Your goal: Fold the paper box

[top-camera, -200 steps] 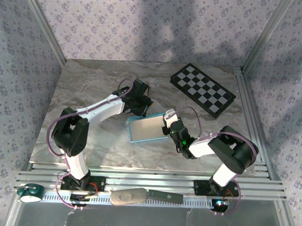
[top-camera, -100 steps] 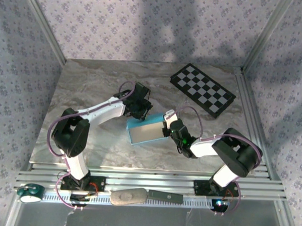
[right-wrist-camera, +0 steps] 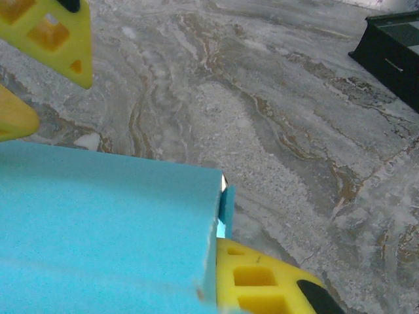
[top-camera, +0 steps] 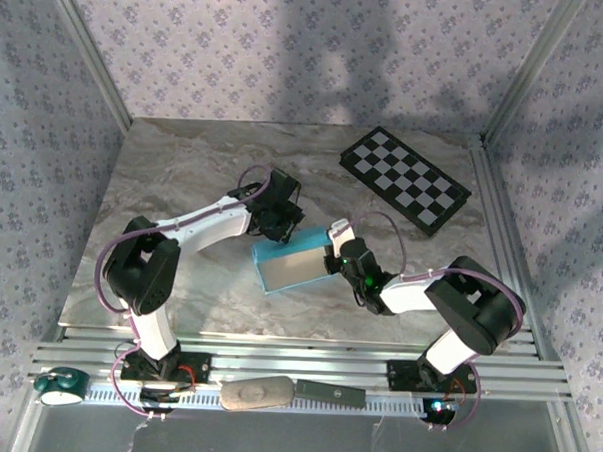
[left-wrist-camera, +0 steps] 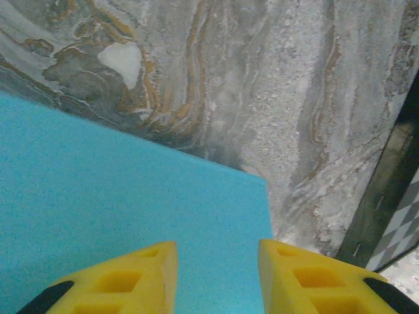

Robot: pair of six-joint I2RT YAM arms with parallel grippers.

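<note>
The paper box (top-camera: 292, 266) is a turquoise card shape, tilted up at mid-table between both arms. My left gripper (top-camera: 278, 225) is at the middle of its far edge. In the left wrist view the gripper (left-wrist-camera: 216, 252) is open, its yellow fingers (left-wrist-camera: 131, 278) apart over the turquoise panel (left-wrist-camera: 118, 190). My right gripper (top-camera: 331, 255) is at the box's right end. In the right wrist view one yellow finger (right-wrist-camera: 262, 281) lies against the outside of a side flap (right-wrist-camera: 226, 208). The other is hidden behind the turquoise wall (right-wrist-camera: 105, 222), so it is shut on the card.
A black-and-white checkerboard (top-camera: 406, 179) lies at the back right, its dark edge (right-wrist-camera: 393, 52) beyond the box. The marble table (top-camera: 184, 171) has patterned walls on three sides. A green roll (top-camera: 59, 384), a grey pad (top-camera: 256, 394) and a dark bar (top-camera: 330, 392) sit on the near rail.
The box has gone from lying flat with its pale inside showing to tilted up with a turquoise wall raised. The left gripper stayed at its far edge, the right at its right end.
</note>
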